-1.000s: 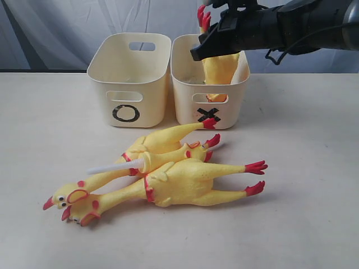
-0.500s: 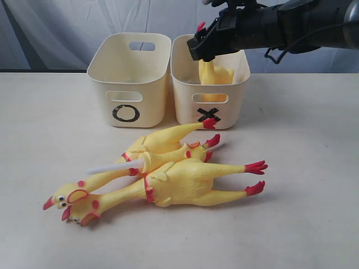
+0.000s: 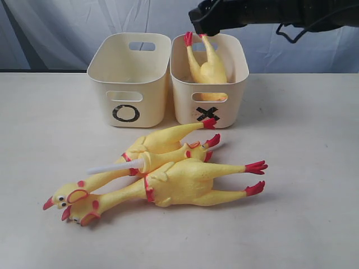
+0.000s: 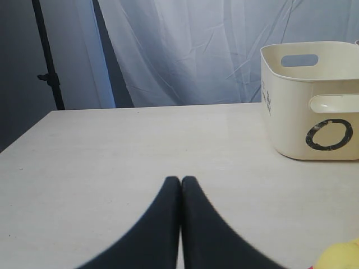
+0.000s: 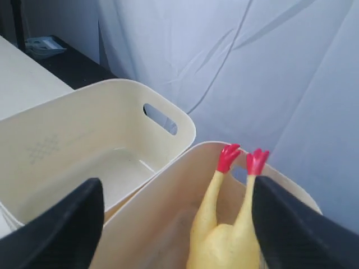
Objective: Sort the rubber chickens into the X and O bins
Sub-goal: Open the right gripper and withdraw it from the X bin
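One rubber chicken (image 3: 206,66) stands head-down in the X bin (image 3: 185,103), its red feet poking above the rim. My right gripper (image 3: 203,19) hangs open just above those feet and holds nothing. The right wrist view shows the same chicken (image 5: 224,241) in the X bin (image 5: 168,207), below the spread jaws of the right gripper (image 5: 176,188). The O bin (image 3: 126,84) stands to its left and looks empty. Three chickens lie piled on the table: a front one (image 3: 185,182), a middle one (image 3: 165,159) and a back one (image 3: 162,140). My left gripper (image 4: 180,180) is shut and empty, well above the table.
A white tube (image 3: 109,167) sticks out of the pile toward the left. The left wrist view has the O bin (image 4: 291,112) ahead on its right and a yellow chicken part (image 4: 342,258) at the frame corner. A draped curtain (image 3: 67,28) hangs behind.
My right gripper opened, let go of the chicken and rose. The chicken dropped deeper into the X bin and now rests feet up. The pile and the left gripper stayed put.
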Robot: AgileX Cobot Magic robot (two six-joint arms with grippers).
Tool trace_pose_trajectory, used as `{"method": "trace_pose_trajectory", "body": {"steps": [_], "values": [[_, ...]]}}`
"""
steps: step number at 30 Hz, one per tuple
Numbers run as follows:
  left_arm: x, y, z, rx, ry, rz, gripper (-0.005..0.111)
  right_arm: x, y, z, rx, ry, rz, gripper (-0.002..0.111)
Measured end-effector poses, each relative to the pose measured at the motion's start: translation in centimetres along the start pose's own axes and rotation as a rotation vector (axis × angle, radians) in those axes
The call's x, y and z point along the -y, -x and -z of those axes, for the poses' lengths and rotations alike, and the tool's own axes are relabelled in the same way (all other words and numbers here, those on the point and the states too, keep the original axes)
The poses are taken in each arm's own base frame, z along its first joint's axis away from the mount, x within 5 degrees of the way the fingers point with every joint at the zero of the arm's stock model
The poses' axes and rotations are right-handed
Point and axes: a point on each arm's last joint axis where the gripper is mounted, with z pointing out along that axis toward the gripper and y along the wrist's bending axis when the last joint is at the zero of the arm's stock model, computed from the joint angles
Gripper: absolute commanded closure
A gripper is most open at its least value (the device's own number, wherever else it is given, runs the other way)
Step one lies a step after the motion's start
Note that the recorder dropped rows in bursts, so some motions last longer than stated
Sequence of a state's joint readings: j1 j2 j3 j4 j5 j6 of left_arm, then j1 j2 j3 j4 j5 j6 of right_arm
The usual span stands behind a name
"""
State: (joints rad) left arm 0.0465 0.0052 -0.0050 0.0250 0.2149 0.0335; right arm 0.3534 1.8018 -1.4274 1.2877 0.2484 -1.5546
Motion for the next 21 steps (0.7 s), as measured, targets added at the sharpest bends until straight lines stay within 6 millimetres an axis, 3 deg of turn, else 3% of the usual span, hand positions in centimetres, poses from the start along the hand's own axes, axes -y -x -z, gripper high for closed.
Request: {"method": "trace_pose_trajectory", "body": {"steps": [6, 21], "values": [[0.0, 0.0, 0.0, 0.0, 0.0, 0.0, 0.107, -0.3, 2.1, 2.4, 0.024, 0.021, 0.01, 0.039], [0.0, 0.0, 0.0, 0.0, 0.0, 0.0, 0.107, -2.3, 3.9, 9.2, -0.189, 0.2, 0.134, 0.04]]}}
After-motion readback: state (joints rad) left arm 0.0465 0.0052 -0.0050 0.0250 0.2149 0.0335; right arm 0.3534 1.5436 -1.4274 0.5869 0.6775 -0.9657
